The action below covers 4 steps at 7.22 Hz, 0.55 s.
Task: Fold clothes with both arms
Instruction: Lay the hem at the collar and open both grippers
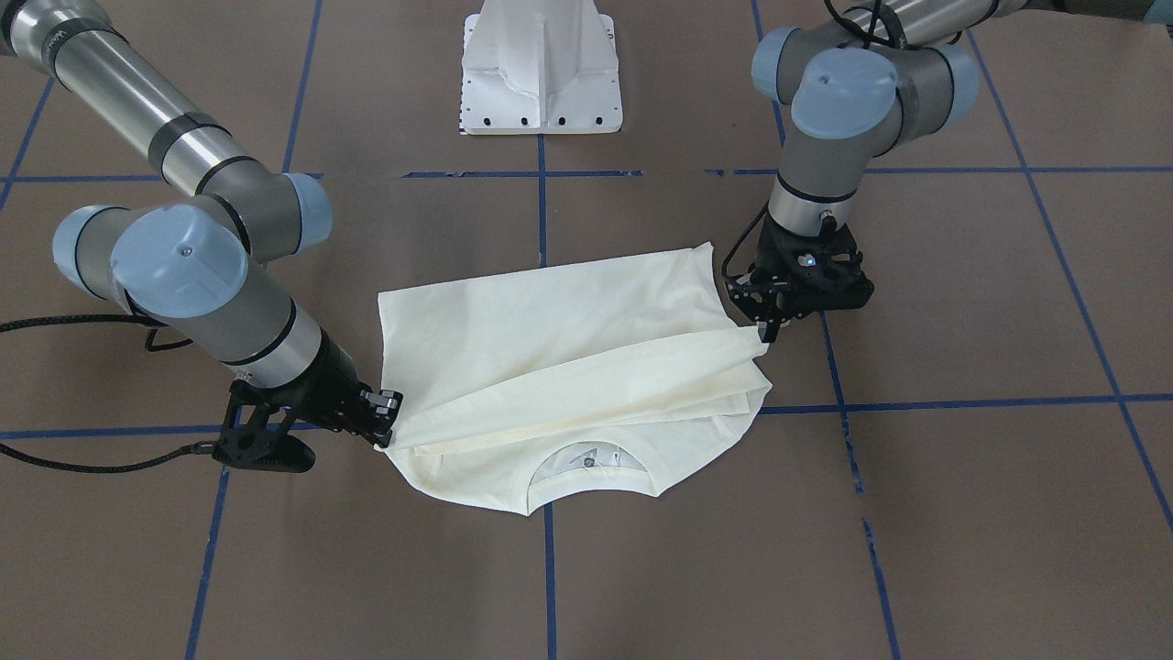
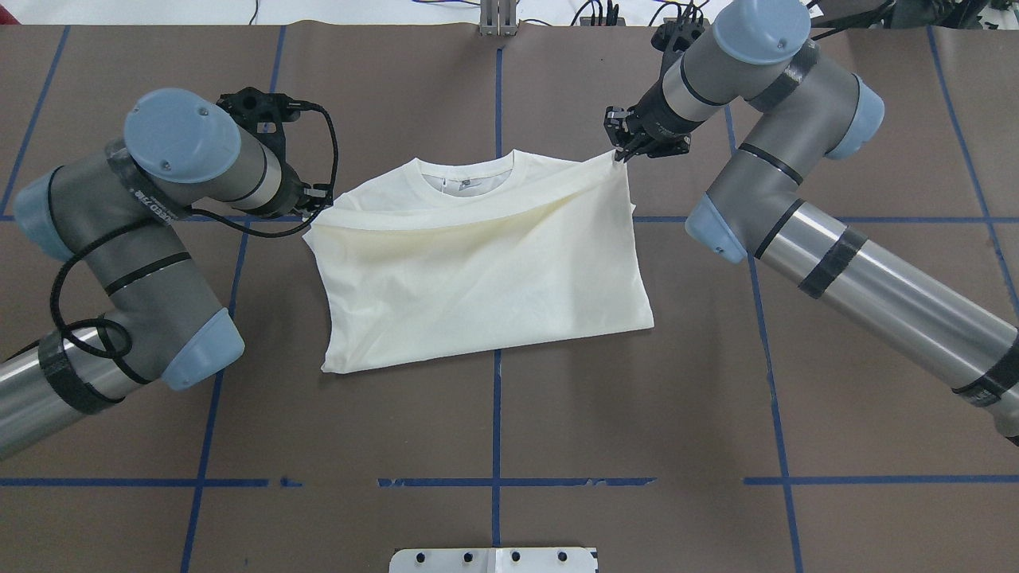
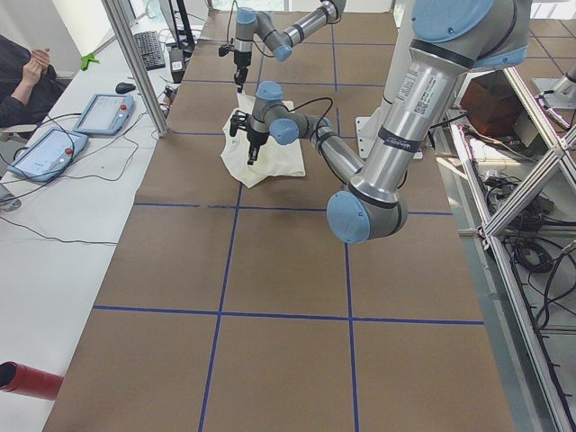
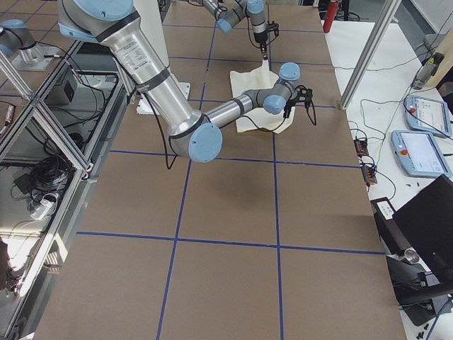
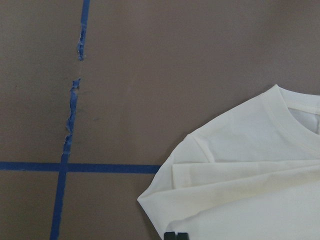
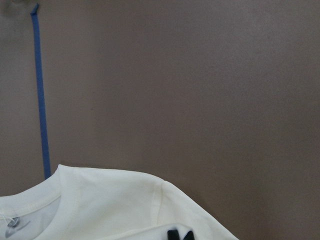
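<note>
The cream T-shirt [image 1: 559, 367] lies plain side up on the brown table, collar [image 2: 466, 171] on the far side from the robot. Its print is hidden. A folded layer is drawn across the body toward the collar. My left gripper [image 2: 320, 199] is shut on that layer's corner at the shirt's left shoulder; it is on the right in the front view [image 1: 763, 328]. My right gripper [image 2: 620, 153] is shut on the other corner at the right shoulder, and shows in the front view [image 1: 383, 423] too. Both wrist views show shirt cloth [image 5: 240, 195] [image 6: 115, 210] just beyond black fingertips.
The white pedestal base [image 1: 541, 73] stands on the robot's side of the shirt. Blue tape lines [image 2: 495, 398] grid the brown table. A side bench carries tablets [image 3: 49, 148] and cables. A red cylinder [image 3: 27, 380] lies on the side bench.
</note>
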Available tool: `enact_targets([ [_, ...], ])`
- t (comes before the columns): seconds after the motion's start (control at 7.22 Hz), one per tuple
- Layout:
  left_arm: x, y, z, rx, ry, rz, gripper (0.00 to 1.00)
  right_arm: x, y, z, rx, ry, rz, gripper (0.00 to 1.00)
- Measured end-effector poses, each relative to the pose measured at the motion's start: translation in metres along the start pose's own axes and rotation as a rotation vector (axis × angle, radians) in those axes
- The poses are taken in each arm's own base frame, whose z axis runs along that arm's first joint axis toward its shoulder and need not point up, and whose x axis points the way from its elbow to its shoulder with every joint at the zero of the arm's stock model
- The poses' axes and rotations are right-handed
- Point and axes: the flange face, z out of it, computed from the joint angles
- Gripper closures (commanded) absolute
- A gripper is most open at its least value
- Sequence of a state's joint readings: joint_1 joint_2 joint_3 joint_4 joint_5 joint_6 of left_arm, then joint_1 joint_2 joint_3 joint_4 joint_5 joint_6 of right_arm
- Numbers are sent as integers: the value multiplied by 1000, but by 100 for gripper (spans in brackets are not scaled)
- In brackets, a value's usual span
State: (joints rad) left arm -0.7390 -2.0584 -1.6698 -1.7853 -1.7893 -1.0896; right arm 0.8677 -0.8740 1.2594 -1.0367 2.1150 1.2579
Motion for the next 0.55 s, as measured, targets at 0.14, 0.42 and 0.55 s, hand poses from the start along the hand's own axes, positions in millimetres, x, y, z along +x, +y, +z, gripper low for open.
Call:
enact_targets([
  [0.14,-6,-8,17,5,-7,-6,100,4,-4,8,4,14,7,100],
  [0.42,-17,-15,36,8,-21,-13,100,8,-9,16,11,31,16,100],
  [0.55,-19,-17,39,9,-23,-14,100,10,-10,17,12,36,20,100],
])
